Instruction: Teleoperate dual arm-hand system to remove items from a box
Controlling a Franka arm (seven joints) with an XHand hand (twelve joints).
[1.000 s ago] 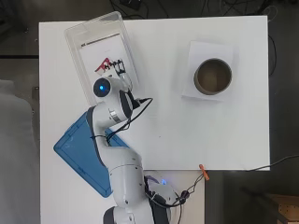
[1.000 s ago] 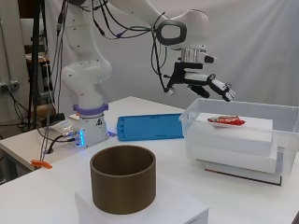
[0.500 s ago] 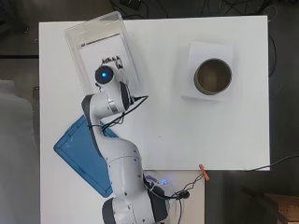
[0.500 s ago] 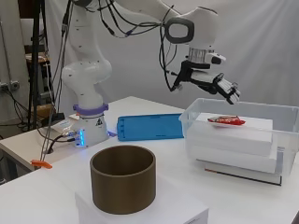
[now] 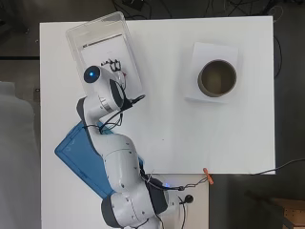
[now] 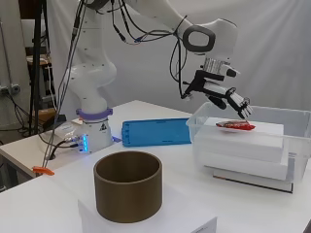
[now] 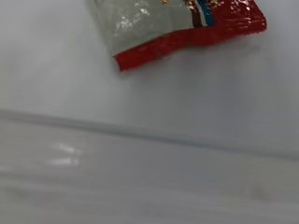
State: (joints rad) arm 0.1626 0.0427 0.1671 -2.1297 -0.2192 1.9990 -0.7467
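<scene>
A clear plastic box stands at the table's far left corner with a white block inside it. On that block lies a small red snack packet. My hand hangs just above the packet inside the box's rim, fingers stretched out and angled down, fingertips very close to the packet, holding nothing. In the overhead view the arm hides most of the packet.
A brown cylindrical container sits on a white sheet at the table's right. The box's blue lid lies flat near the arm's base. An orange clip rests at the table's near edge.
The arm has swung further over the box, and the hand has come down toward the red packet. The packet and box have not moved.
</scene>
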